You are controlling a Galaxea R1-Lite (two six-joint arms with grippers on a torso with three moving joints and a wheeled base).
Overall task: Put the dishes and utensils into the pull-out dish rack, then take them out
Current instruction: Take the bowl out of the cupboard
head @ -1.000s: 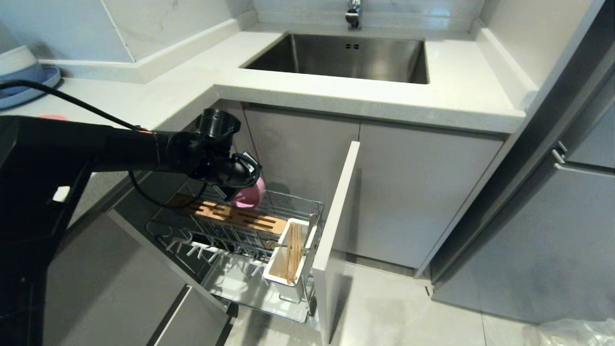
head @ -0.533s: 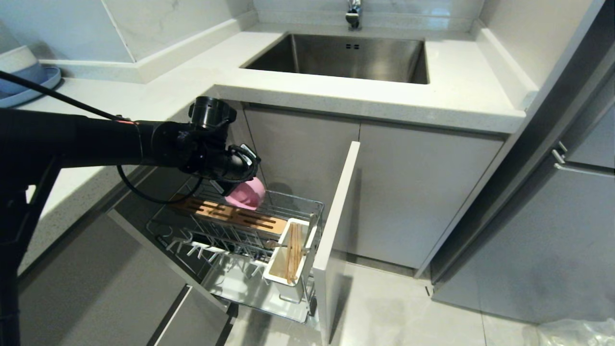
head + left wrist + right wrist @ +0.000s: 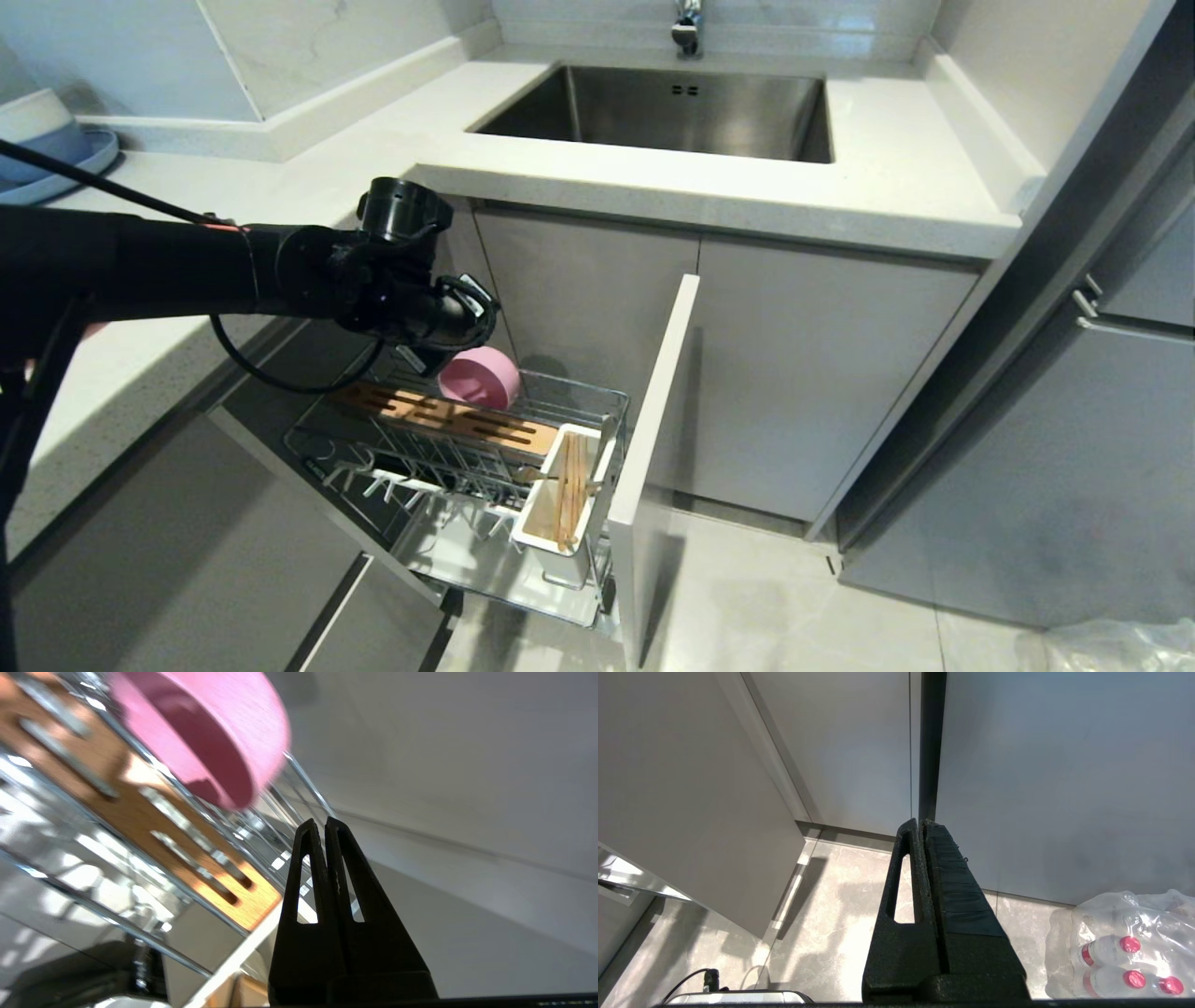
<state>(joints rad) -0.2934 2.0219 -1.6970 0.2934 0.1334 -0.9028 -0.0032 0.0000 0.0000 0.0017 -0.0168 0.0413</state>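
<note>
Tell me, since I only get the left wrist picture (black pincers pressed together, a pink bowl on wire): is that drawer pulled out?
Observer: Yes. In the head view the dish rack stands pulled out of the cabinet under the left counter, with the pink bowl at its back.
Operator: Anything else in it?
Observer: Chopsticks lie in the white utensil holder at the rack's front.
Operator: And the other arm?
Observer: The right gripper is shut and empty, over the floor near a wrapped pack of bottles.
</note>
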